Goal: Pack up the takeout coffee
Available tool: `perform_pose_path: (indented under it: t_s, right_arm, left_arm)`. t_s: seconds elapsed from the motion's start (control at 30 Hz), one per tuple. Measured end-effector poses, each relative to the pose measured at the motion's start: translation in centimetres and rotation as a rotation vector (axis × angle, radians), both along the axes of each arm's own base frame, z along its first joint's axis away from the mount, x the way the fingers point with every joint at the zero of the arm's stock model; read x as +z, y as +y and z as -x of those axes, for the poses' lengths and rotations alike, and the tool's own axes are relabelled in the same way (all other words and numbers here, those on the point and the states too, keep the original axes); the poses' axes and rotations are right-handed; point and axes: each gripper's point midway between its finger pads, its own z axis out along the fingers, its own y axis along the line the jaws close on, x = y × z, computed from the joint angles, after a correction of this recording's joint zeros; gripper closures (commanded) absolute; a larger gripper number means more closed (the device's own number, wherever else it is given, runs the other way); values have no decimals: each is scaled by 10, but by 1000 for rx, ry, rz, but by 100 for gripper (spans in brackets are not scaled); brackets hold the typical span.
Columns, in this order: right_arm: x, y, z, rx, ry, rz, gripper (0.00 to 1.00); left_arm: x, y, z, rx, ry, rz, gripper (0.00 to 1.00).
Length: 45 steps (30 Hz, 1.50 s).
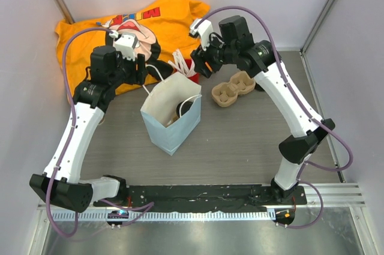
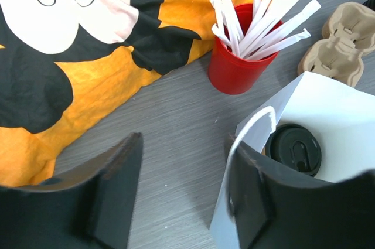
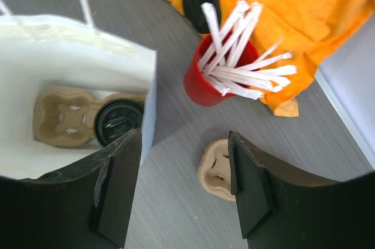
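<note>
So the takeout coffee (image 3: 117,123) is inside the white paper bag (image 1: 171,132), black lid up, sitting on a pulp carrier (image 3: 63,117) at the bottom. Just behind the bag there's a red cup (image 2: 234,73) stuffed with white sticks (image 2: 263,14). A spare carrier (image 1: 234,89) lies empty on the table to the right of it.

The left gripper (image 2: 184,190) and right gripper (image 3: 184,184) both hover near the bag's far side, jaws spread, nothing in them.

The orange cartoon cloth (image 1: 90,33) has red lettering, maybe an "M", but it's too folded to read.
</note>
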Motion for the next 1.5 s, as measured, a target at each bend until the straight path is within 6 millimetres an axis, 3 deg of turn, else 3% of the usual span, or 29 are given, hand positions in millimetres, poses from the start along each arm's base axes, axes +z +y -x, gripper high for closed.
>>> perform_pose_path:
  t_s: [0.17,0.27,0.3,0.63,0.93,1.23,1.5]
  right_arm:
    - [-4,-13,-33,-92,-4,-31,35]
    - [-11,-21,-49,-133,5,-41,35]
    - [-14,-23,-54,-146,10,-44,35]
    - [-40,-34,-93,-255,57,-121,37]
    - [-72,-67,-137,-380,162,-277,45]
    - [-100,-44,-161,-344,243,-392,49]
    - [-124,-23,-183,-297,289,-435,50]
  left_arm:
    - [0,0,0,-2,0,-5,19]
    - [-1,0,0,-3,1,-8,8]
    - [-1,1,0,-3,1,-8,1]
    - [2,-16,13,-140,16,1,0]
    - [-7,-39,40,-346,79,9,0]
    - [18,-47,68,-518,42,-35,0]
    - [13,-37,76,-548,59,-54,0]
